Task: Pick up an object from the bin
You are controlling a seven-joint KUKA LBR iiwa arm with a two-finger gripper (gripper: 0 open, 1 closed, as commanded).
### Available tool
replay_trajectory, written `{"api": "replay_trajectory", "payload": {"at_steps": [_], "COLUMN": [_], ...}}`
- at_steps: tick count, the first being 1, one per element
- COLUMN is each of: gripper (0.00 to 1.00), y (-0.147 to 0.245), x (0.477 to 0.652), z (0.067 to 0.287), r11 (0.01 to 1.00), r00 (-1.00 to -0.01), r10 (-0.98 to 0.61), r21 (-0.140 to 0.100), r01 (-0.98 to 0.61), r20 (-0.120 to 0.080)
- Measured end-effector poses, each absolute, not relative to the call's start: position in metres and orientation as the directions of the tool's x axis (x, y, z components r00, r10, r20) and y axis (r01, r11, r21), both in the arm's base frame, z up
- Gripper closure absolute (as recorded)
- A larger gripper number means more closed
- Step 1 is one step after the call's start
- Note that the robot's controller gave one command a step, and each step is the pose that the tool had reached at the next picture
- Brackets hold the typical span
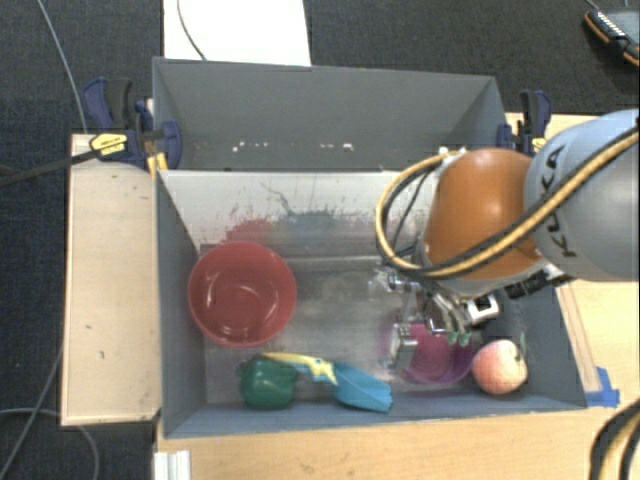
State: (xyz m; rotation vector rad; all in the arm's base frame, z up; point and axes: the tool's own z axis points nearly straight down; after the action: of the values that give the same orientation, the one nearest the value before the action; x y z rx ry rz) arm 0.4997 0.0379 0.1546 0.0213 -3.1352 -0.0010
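Purple cup (441, 365) at five o'clock in the bin (330, 118) sits under our gripper (408, 346), probably its target; jaw state we cannot tell.

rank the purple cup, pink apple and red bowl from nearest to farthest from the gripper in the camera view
1. Purple cup, at the gripper, front right of the bin.
2. Pink apple, front right corner, beside the cup.
3. Red bowl, across on the bin's left side.

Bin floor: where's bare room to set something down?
Bare floor lies mid-bin between the red bowl and the claw, and along the back wall. The front is crowded: green pepper, blue scoop, purple cup, peach.
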Motion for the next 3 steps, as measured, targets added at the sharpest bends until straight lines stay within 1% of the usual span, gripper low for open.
{"api": "replay_trajectory", "payload": {"at_steps": [1,2,3], "gripper": [0.0,0.0,0.0], "y": [0.038,-0.005,-0.028], "x": [0.502,0.496,0.494], "z": [0.159,0.111,0.115], "r11": [1.0,0.738,0.918], "r00": [-1.0,-0.738,-0.918], "r10": [-0.011,-0.675,-0.396], "r21": [0.001,0.001,0.001], "r01": [-0.011,-0.675,-0.396], "r20": [-0.003,-0.001,0.0]}}
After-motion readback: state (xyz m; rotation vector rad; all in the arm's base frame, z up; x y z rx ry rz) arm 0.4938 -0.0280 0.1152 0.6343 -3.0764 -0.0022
